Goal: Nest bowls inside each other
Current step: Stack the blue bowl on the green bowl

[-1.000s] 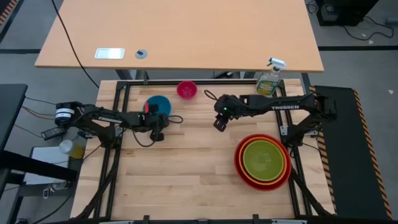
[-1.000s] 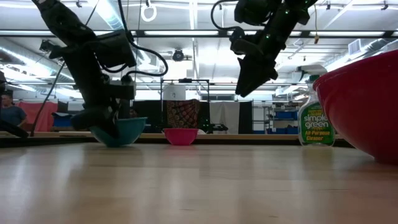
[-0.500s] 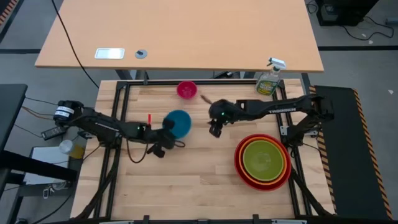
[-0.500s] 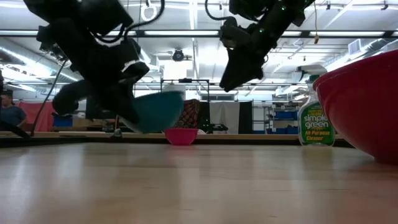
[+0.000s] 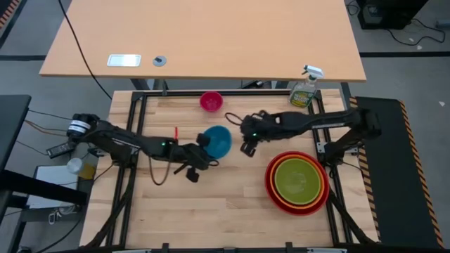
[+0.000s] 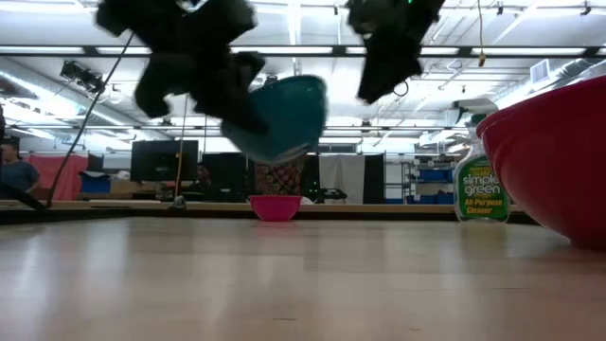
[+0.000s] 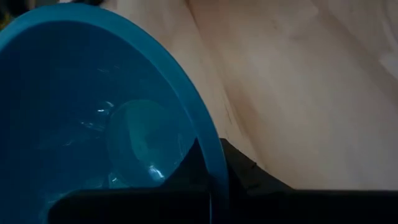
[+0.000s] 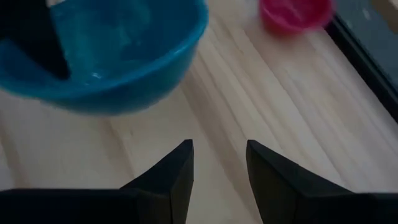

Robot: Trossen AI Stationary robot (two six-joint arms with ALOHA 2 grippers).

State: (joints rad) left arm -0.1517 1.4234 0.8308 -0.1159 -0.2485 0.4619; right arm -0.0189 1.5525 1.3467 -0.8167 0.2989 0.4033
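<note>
The blue bowl [image 5: 218,140] hangs above the middle of the table, with my left gripper [image 5: 204,143] shut on its left side. In the low view the blue bowl [image 6: 281,118] is in the air and tilted. My right gripper [image 5: 246,145] hovers open just right of it, its fingers [image 8: 180,169] over bare wood. The pink bowl [image 5: 211,101] sits upright on its base near the far edge. At the right, the lime green bowl [image 5: 299,178] sits in the orange bowl [image 5: 282,199], which sits in the red bowl [image 5: 270,176]. My left gripper holds the blue bowl by its rim [image 7: 216,163], one finger [image 7: 194,169] inside the bowl and the other [image 7: 245,176] outside its wall. The fingers come from the table's left, slanting down. The bowl is lifted clear of the table and tilted.
A green spray bottle [image 5: 304,89] stands at the table's far right corner. Bare wood lies across the left and middle of the near half of the table [image 5: 211,204]. Black frame rails run along the table's edges.
My left gripper has swung from the far left part of the table toward the middle and upward, turning as it went. The blue bowl has come up off the table with it and now hangs tilted. My right gripper has risen a little.
</note>
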